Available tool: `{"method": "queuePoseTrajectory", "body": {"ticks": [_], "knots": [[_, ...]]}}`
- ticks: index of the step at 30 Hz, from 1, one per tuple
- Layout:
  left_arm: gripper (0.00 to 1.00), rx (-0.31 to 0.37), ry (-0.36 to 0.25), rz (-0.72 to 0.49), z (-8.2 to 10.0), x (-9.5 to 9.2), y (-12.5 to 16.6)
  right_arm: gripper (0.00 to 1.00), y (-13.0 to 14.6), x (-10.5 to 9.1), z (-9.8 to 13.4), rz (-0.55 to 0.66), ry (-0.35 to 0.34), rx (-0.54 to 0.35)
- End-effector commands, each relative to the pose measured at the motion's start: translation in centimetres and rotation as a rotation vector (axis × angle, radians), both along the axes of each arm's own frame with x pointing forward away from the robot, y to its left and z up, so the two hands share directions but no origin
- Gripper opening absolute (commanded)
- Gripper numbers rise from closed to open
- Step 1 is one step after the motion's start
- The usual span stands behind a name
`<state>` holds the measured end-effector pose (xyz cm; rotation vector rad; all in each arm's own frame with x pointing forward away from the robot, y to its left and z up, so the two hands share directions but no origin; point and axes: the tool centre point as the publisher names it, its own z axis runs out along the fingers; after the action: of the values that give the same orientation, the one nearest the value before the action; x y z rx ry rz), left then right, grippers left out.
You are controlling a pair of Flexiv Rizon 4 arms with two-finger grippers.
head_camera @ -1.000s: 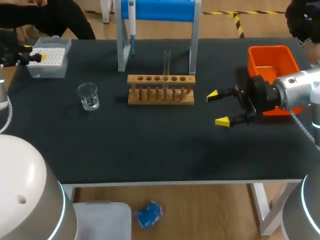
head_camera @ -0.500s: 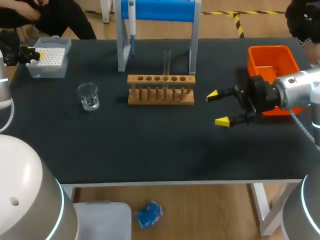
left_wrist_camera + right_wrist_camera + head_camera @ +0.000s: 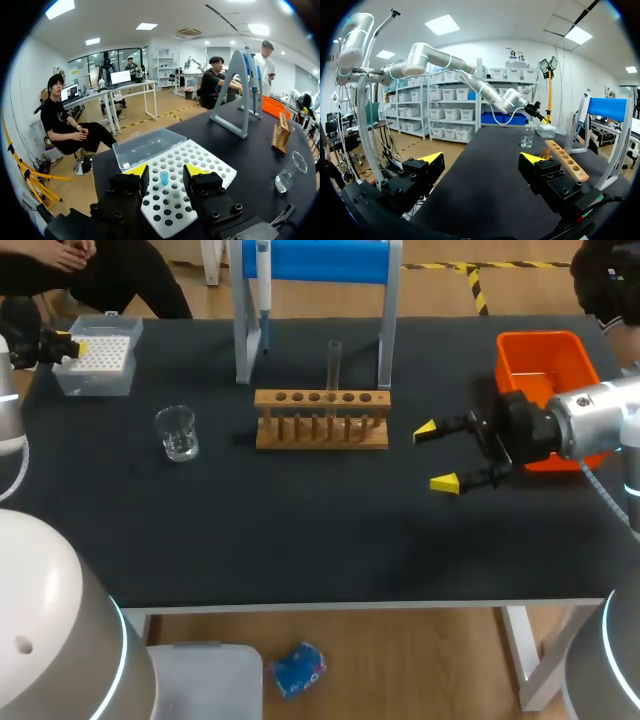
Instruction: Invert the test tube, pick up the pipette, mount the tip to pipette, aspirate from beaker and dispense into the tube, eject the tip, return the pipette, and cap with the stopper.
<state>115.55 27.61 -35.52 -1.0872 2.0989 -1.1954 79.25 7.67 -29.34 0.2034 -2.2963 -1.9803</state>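
On the counter point(image 3: 300, 530) the rack point(image 3: 321, 420) sits midway, a tube point(image 3: 334, 365) upright in it; the stand point(image 3: 320, 260) is behind (the pipette point(image 3: 263, 290) hangs on it); the beaker point(image 3: 177, 433) lies left of the rack; the tip box point(image 3: 98, 353) farther back left; the bin point(image 3: 545, 365) right.

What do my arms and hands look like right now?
The left arm and right arm are silver-white rounded tubes with cyan joint rings and pale cables alongside. The left hand and right hand are black, blocky, screw-studded, each with two bright yellow wedge-shaped fingertips.
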Motion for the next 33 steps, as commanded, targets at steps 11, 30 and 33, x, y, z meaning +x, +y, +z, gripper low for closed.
{"method": "queuePoseTrajectory", "body": {"ticks": [11,30,33], "knots": [[0.39,0.014,0.012,0.001,-0.89,0.92,0.33,1.00,0.01,-0.10,0.00,-0.003,-0.001,-0.001],[0.19,0.029,0.023,-0.010,-1.29,0.93,0.38,1.00,0.01,-0.10,0.00,-0.003,-0.001,-0.001],[0.08,0.033,0.023,-0.012,-1.28,0.93,0.39,1.00,0.01,-0.10,0.00,-0.003,-0.001,-0.001]]}}
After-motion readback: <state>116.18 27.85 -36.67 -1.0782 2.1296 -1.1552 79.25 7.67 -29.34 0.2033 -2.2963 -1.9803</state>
